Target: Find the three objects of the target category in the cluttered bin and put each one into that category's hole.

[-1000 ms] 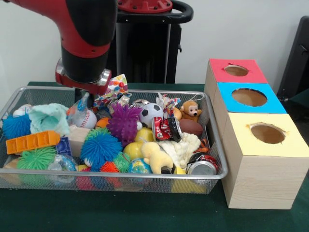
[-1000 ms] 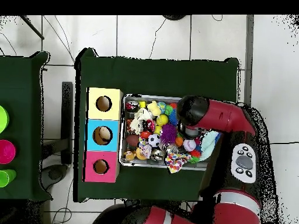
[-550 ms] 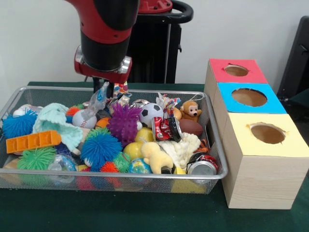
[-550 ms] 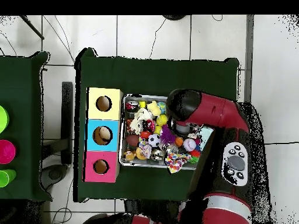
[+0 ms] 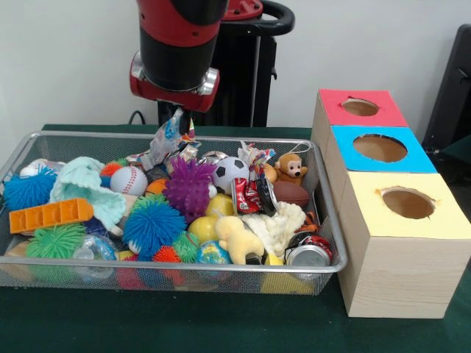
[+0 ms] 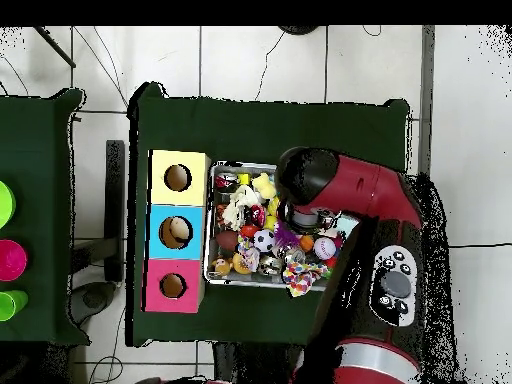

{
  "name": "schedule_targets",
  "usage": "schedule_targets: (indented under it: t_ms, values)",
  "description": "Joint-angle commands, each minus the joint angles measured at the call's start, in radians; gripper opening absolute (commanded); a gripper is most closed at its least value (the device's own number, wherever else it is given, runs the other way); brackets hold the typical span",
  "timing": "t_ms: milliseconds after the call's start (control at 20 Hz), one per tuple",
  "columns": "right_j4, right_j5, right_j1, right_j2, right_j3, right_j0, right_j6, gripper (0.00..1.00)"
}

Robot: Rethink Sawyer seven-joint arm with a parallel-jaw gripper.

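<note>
- Front view: my gripper (image 5: 176,115) hangs under the red and black wrist, above the far rim of the silver wire-mesh bin (image 5: 329,206), left of the rim's middle.
- My jaws are pinched on the top of a crumpled, shiny silver-and-blue wrapper (image 5: 166,138). It dangles below them, and its lower end is close over the pile.
- Just below and to the right of the wrapper lies a purple spiky ball (image 5: 189,187). A white baseball with red stitching (image 5: 129,180) sits to its left and a black-and-white soccer ball (image 5: 230,173) to its right.
- A crushed red drinks can (image 5: 307,254) lies in the bin's near right corner, and a small brown monkey plush (image 5: 291,169) sits at the far right corner.
- Three pale wooden boxes stand in a row just beside the bin's right edge, each with a round hole in its top: the red-topped box (image 5: 335,110) farthest, the blue-topped box (image 5: 419,158) in the middle, and the yellow-topped box (image 5: 368,206) nearest.
- Overhead view: my red arm (image 6: 345,190) covers the right part of the bin (image 6: 209,225), so neither jaws nor wrapper can be seen here.
- This view does show most of the dark green tablecloth (image 6: 270,120), with the three boxes in line along the bin's left edge.
- A multicoloured patterned cloth (image 6: 298,278) lies at the bin's bottom edge.
</note>
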Motion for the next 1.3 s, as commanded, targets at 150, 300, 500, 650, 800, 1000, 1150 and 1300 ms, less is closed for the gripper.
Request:
schedule_targets:
  t_ms: [150, 300, 500, 650, 800, 1000, 1150, 1300]
  values:
    - [0.084, 0.158, -0.005, 0.004, -0.032, 0.060, 0.350, 0.00]
    - [0.107, 0.174, 0.007, 0.000, -0.053, 0.078, 0.380, 0.00]
    - [0.132, 0.181, 0.016, -0.009, -0.082, 0.106, 0.437, 0.00]
    - [0.155, 0.172, 0.021, -0.007, -0.088, 0.128, 0.490, 0.00]
    - [0.171, 0.173, 0.026, -0.009, -0.099, 0.151, 0.541, 0.00]
    - [0.188, 0.189, 0.038, -0.006, -0.123, 0.174, 0.598, 0.00]
    - [0.203, 0.195, 0.047, -0.003, -0.140, 0.187, 0.638, 0.00]
    - [0.214, 0.196, 0.060, 0.000, -0.154, 0.199, 0.672, 0.00]
